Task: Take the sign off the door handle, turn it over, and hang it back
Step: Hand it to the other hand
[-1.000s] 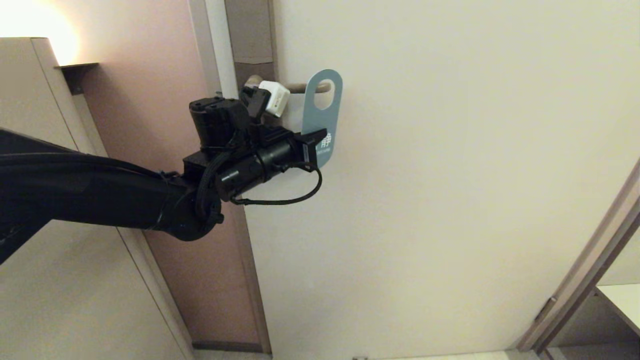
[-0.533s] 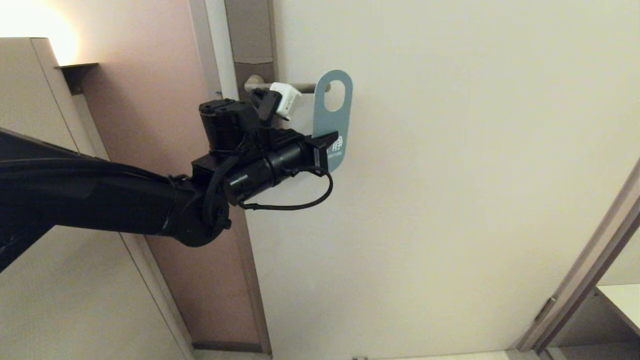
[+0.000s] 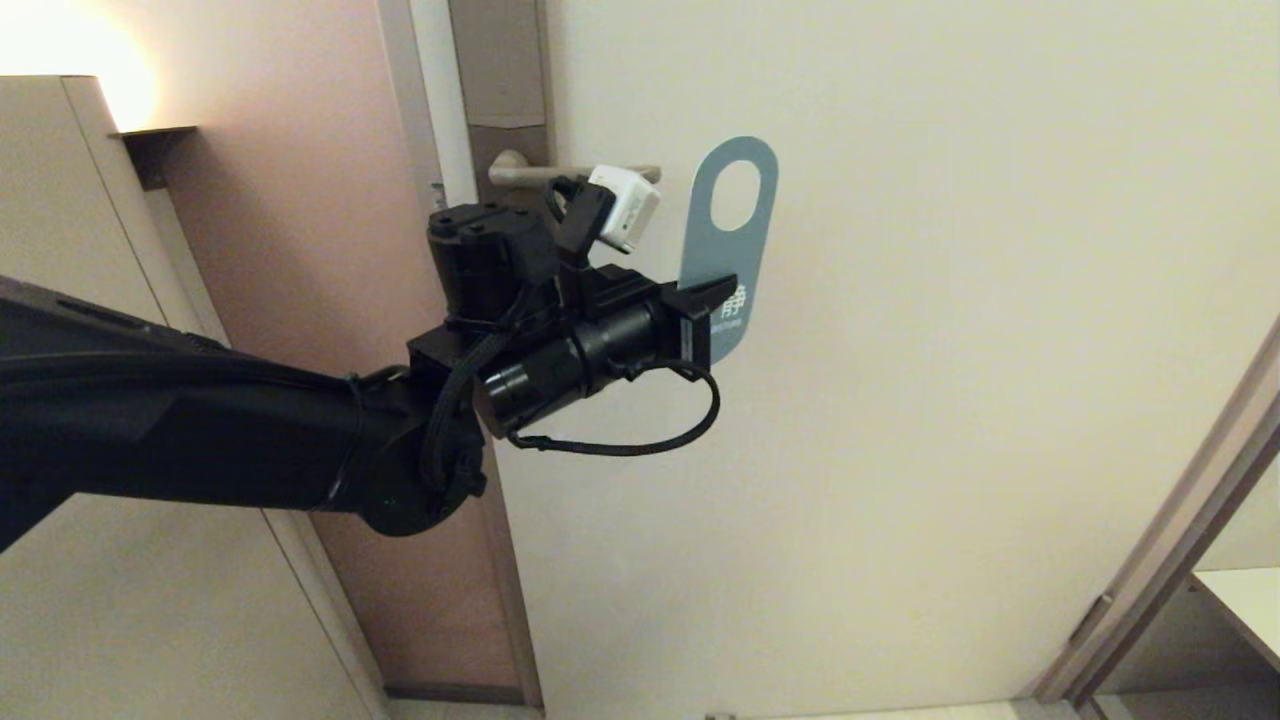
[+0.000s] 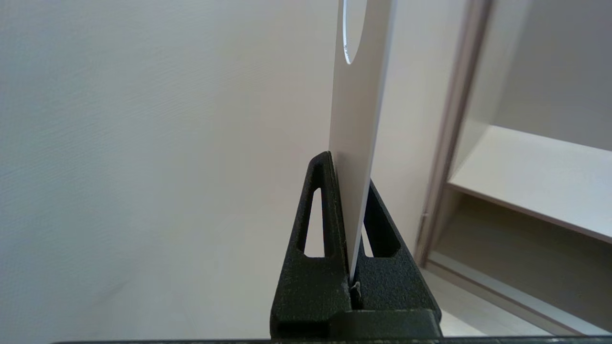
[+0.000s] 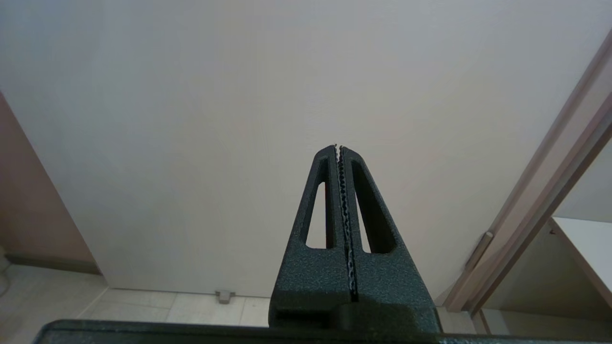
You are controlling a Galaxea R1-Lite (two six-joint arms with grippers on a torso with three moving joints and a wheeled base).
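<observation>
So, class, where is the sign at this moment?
In the head view the sign is clear of the door handle, just right of its tip, held upright by the left gripper before the door.

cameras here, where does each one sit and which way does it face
Head view: on the robot's head, facing the pale door; shows the black left arm, the left gripper clamping the flat blue door-hanger sign clear of the slim beige lever door handle.
Left wrist view: behind the left gripper, looking along the sign's white side toward the door and a pale shelf.
Right wrist view: behind the shut, empty right gripper, facing the door.
Shared: head and left wrist views both show the sign; all show the door.
</observation>
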